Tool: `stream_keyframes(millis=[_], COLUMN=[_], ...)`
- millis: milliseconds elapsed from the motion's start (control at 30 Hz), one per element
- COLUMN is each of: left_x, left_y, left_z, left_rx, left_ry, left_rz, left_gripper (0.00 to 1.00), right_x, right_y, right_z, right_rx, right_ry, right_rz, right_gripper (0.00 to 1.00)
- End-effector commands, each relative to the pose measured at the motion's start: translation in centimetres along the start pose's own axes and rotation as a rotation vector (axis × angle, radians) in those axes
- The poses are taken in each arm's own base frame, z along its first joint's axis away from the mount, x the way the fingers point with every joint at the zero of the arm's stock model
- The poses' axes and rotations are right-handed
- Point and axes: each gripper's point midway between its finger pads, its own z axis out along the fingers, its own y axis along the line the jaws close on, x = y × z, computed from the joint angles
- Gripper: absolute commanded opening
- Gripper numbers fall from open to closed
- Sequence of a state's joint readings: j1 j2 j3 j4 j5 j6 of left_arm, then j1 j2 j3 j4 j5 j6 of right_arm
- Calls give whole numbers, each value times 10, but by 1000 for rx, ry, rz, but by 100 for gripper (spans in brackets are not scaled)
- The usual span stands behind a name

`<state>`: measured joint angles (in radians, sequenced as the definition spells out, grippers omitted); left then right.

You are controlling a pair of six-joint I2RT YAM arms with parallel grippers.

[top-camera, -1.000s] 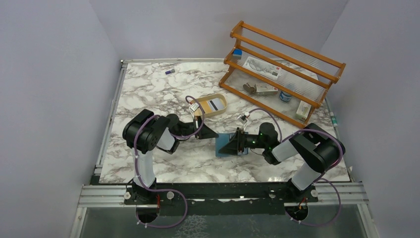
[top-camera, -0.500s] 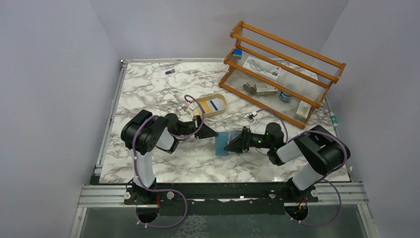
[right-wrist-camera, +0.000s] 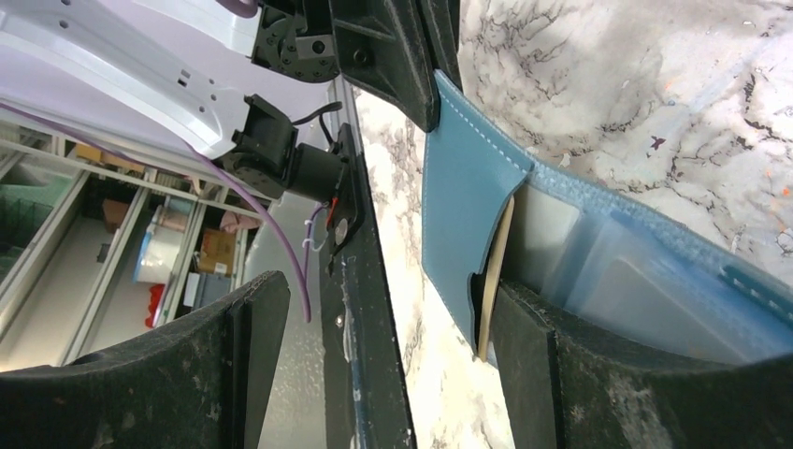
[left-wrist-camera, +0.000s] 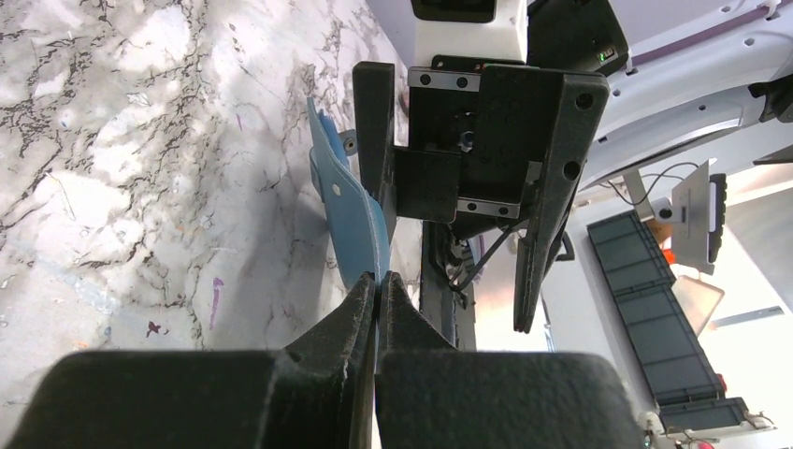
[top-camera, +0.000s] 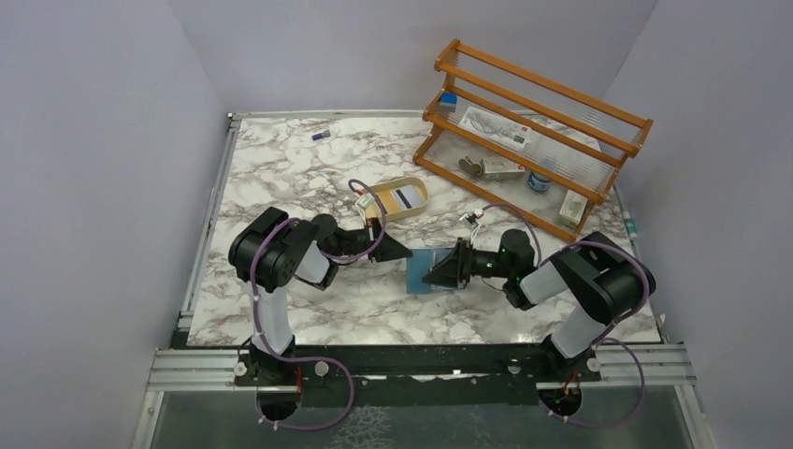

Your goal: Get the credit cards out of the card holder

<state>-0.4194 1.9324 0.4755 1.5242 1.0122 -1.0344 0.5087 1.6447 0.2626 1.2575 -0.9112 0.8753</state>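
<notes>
**Card holder** (top-camera: 417,278): teal-blue, lighter blue and clear pockets inside, opened out. Between the two hands, at the fingertips of both. Resting on the marble worktop (top-camera: 281,168) or raised off it: cannot tell.

**Left hand** (left-wrist-camera: 377,285): fingers pressed together, pinching a thin edge of the card holder's flap at the very tips. Remainder of the flap running straight ahead of the fingertips, toward the right hand.

**Right hand** (right-wrist-camera: 388,290): fingers spread wide, pointing at the left hand, nothing gripped. Card holder's pocket side lying outside the fingers, close against one finger (right-wrist-camera: 528,374) and well apart from the other.

**Credit card** (right-wrist-camera: 497,271): pale yellow, only a narrow edge showing, tucked in the pocket slot under the teal flap. Just beside the right hand's nearer finger; touching or not: cannot tell.

**Striped card** (top-camera: 403,196): white with a dark stripe, lying in a tan oval tray (top-camera: 426,197), beyond the left hand, apart from both hands.

**Wooden rack** (top-camera: 533,103): well beyond the right hand, holding small boxes.
</notes>
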Motion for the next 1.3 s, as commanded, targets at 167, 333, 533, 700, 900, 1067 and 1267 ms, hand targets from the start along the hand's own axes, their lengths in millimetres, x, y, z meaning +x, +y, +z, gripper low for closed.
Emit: stream_keyframes(millis=[167, 333, 533, 700, 900, 1067, 1267], left_x=[-16, -19, -25, -28, -24, -28, -35], left_y=[-5, 4, 12, 18, 25, 29, 30], left_z=[9, 11, 12, 8, 7, 8, 10], left_rx=[-10, -79, -166, -233, -296, -316, -323], left_ry=[-94, -127, -185, -249, -300, -329, -358], left_rz=[83, 91, 83, 60, 34, 19, 8], left_gripper=[0, 0, 0, 0, 0, 0, 0], right_x=[-7, -9, -12, -19, -31, -42, -43], right_y=[16, 18, 7, -12, -29, -25, -14], right_z=[12, 21, 32, 33, 26, 27, 41], right_rx=[-95, -99, -32, 103, 215, 206, 147], right_ry=[-5, -6, -30, -93, -225, -303, -312], right_rz=[-27, -12, 47, 130, 244, 276, 261], right_gripper=[81, 81, 80, 79, 79, 79, 79])
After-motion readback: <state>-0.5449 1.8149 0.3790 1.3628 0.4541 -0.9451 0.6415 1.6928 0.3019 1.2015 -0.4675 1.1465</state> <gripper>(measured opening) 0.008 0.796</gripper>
